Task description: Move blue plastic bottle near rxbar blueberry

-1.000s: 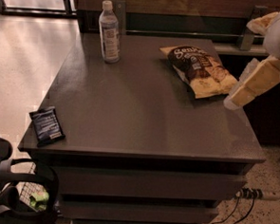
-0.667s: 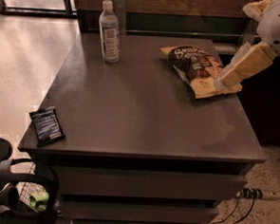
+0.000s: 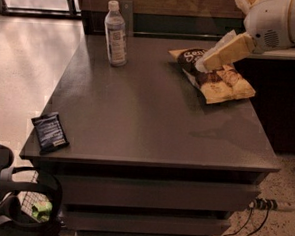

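Three things sit on the dark table (image 3: pixel 137 114): the blue plastic bottle (image 3: pixel 115 35), the rxbar blueberry (image 3: pixel 50 132) and a yellow-and-brown chip bag (image 3: pixel 225 82). The bottle stands upright near the far left corner, cap on, touched by nothing. The rxbar blueberry lies flat at the near left corner, just by the edge, well apart from the bottle. The gripper (image 3: pixel 203 64) hangs over the far right part of the table, above the far end of the chip bag and angled down to the left. It is fully open; it has hold of nothing that shows, and the bottle is well apart from it.

The step in hand looks like the approach: the bottle is not yet grasped, so the task is at its very start. The next move calls for a reach across the far edge to the bottle, clear of the chip bag, then a grip around its body low enough to keep the tall, slim thing from tipping.

As for containers, the bottle's fill level cannot be made out. Beside the table on the floor, a wire basket (image 3: pixel 27 203) holds something small and green (image 3: pixel 41 210).
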Action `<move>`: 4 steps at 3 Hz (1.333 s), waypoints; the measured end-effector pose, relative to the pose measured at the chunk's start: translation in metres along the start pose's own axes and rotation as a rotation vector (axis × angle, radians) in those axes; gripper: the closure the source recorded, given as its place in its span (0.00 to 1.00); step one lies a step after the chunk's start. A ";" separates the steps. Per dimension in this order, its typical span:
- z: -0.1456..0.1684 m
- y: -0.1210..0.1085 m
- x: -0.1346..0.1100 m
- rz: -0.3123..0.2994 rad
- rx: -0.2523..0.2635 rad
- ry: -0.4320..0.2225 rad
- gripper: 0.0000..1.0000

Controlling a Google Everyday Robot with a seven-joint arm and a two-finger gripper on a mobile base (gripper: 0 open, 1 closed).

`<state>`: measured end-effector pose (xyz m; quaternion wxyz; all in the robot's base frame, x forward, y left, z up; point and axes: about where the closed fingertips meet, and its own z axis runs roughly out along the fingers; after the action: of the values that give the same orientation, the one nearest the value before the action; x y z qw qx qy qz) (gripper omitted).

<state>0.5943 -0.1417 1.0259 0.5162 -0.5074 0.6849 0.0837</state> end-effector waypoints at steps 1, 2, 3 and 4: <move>0.025 0.006 -0.009 0.111 0.039 -0.108 0.00; 0.030 -0.002 -0.018 0.125 0.085 -0.137 0.00; 0.045 -0.008 -0.024 0.127 0.066 -0.152 0.00; 0.079 -0.023 -0.030 0.150 0.038 -0.182 0.00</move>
<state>0.6605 -0.0838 1.0234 0.5780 -0.4352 0.6728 0.1545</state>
